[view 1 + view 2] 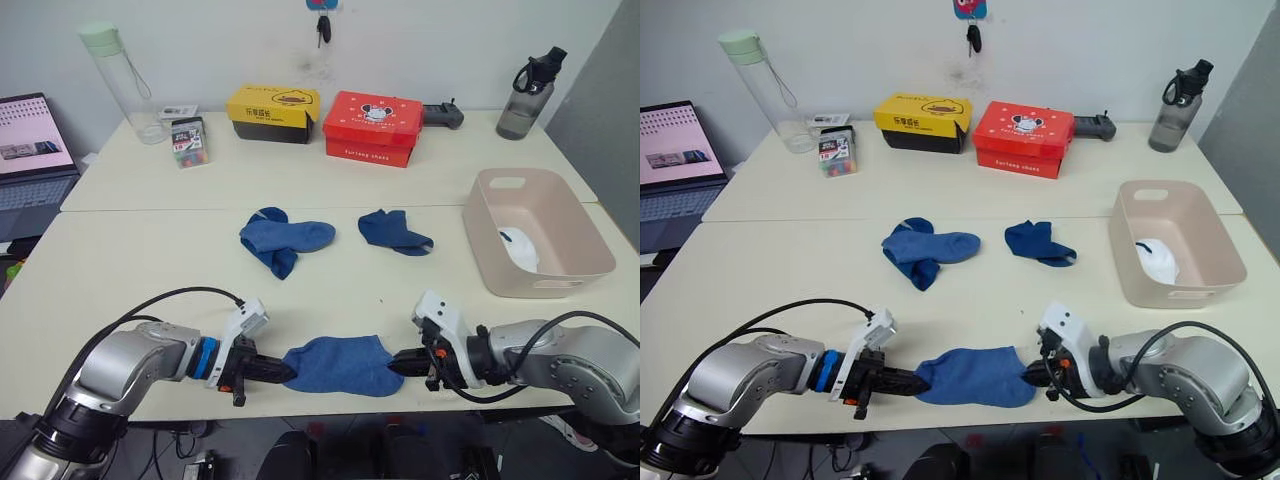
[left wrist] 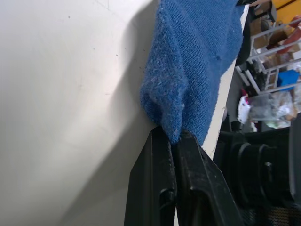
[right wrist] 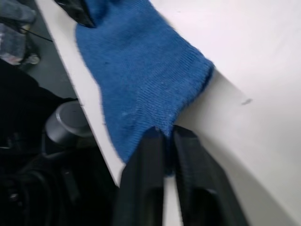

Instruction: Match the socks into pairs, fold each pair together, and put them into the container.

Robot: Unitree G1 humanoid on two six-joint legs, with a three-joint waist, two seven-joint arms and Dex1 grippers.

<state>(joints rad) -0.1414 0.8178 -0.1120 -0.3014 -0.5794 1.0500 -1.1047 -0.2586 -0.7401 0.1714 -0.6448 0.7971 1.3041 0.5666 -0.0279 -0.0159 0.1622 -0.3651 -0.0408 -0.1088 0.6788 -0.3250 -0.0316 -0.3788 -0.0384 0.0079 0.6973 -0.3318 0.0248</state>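
A blue sock (image 1: pixel 340 365) is lying stretched along the near edge of the desk (image 1: pixel 150 280), spanning the gap between the two sets of jaws. The left gripper (image 1: pixel 278 372) is pinching one end of it: in the left wrist view its jaws are pressed together with a fold of the blue knit caught between the tips (image 2: pixel 176 134). The right gripper (image 1: pixel 400 365) is holding the opposite end, its jaws drawn nearly closed on the sock's edge (image 3: pixel 162 136), the rest of the fabric running away from the tips toward the other gripper.

Beyond the jaws, farther back on the desk, a bunched pair of blue socks (image 1: pixel 283 240) is lying ahead of the left gripper, and another blue sock (image 1: pixel 393 231) is lying ahead of the right gripper, the two heaps apart from each other. Outward of the right gripper and well ahead of it, the pinkish-beige container (image 1: pixel 590 262) is sitting near the desk's edge with something white (image 1: pixel 520 248) inside it. A red box (image 1: pixel 373 127) and a yellow-and-black box (image 1: pixel 272 112) are standing side by side at the back.
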